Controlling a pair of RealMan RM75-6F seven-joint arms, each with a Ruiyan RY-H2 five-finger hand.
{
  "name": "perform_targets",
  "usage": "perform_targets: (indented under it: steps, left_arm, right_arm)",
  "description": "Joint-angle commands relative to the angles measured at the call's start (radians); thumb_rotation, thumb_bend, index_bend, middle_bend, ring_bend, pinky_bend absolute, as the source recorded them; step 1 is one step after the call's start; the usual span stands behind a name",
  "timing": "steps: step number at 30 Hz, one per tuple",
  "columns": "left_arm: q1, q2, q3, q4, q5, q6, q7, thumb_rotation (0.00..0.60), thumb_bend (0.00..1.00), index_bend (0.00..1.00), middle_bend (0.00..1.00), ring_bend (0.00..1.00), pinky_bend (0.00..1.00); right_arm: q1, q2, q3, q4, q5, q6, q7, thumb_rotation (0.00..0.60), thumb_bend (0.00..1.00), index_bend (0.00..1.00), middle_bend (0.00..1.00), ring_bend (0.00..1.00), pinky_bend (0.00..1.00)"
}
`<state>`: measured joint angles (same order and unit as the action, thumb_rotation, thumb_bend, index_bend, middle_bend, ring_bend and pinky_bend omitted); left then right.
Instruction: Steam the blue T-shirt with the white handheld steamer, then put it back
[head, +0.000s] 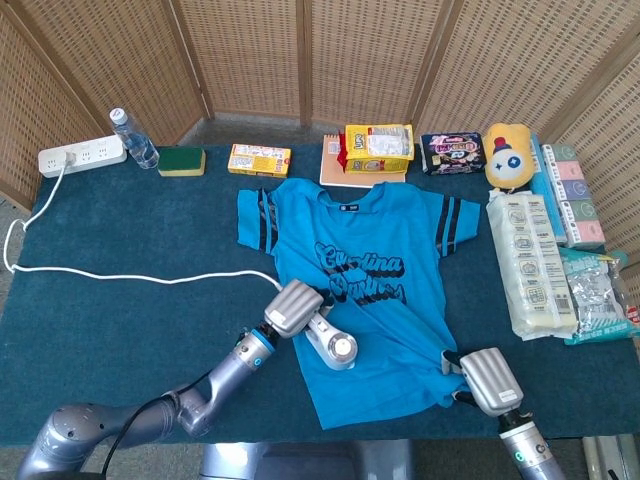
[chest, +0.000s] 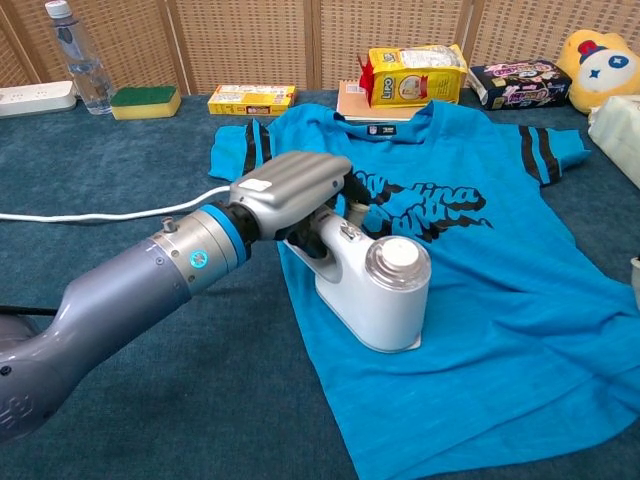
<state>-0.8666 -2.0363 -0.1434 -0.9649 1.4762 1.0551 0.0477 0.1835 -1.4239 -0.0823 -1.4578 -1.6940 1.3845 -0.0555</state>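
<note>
While the left hand (chest: 300, 195) grips the steamer (chest: 375, 290), right hand (head: 483, 379) fingers hidden, grasp unclear.

Glossy plastic steamer (chest: 375, 290) — matt cloth T-shirt (chest: 500, 270)

A staged indoor robot test area, not a lived-in home. A table (head: 120, 310) covered in dark teal carpet-like cloth is enclosed from 9 to 3 o'clock by woven wicker screens (head: 240, 55). Along the far edge at 12 o'clock, unrelated props sit lined up: a snack bag (head: 379, 148), sponge (head: 181, 161) and water bottle (head: 133, 138), plus the steamer's power strip (head: 82, 156).
</note>
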Motion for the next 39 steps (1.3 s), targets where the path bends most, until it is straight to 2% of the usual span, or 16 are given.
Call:
perform_targets:
  steps: [1, 8, 23, 29, 39]
  left_arm:
    - [0.004, 0.007, -0.014, 0.025, -0.010, 0.003, -0.010, 0.600, 0.35, 0.68, 0.76, 0.68, 0.74]
    - [0.009, 0.006, -0.035, 0.059, -0.034, 0.002, -0.025, 0.600, 0.35, 0.68, 0.76, 0.68, 0.74]
    - [-0.003, -0.039, 0.001, -0.029, 0.019, 0.016, -0.038, 0.600, 0.35, 0.68, 0.76, 0.68, 0.74]
    - [0.009, -0.018, 0.011, -0.046, 0.026, 0.020, -0.025, 0.600, 0.35, 0.68, 0.76, 0.68, 0.74]
    - [0.056, 0.058, -0.012, -0.030, -0.014, 0.041, -0.042, 0.600, 0.35, 0.68, 0.76, 0.68, 0.74]
  right_arm:
    - [0.001, 0.000, 0.001, -0.001, 0.001, -0.002, -0.001, 0.600, 0.55, 0.76, 0.72, 0.75, 0.87]
    - [0.003, -0.002, 0.001, -0.002, 0.001, -0.005, -0.002, 0.600, 0.55, 0.76, 0.72, 0.75, 0.87]
    - [-0.005, 0.006, 0.000, 0.000, 0.000, 0.011, 0.008, 0.600, 0.55, 0.76, 0.72, 0.75, 0.87]
    - [-0.004, 0.005, 0.000, 0.004, -0.002, 0.010, 0.011, 0.600, 0.55, 0.76, 0.72, 0.75, 0.87]
    - [0.001, -0.002, -0.001, -0.002, -0.004, 0.000, -0.001, 0.600, 0.55, 0.76, 0.72, 0.75, 0.87]
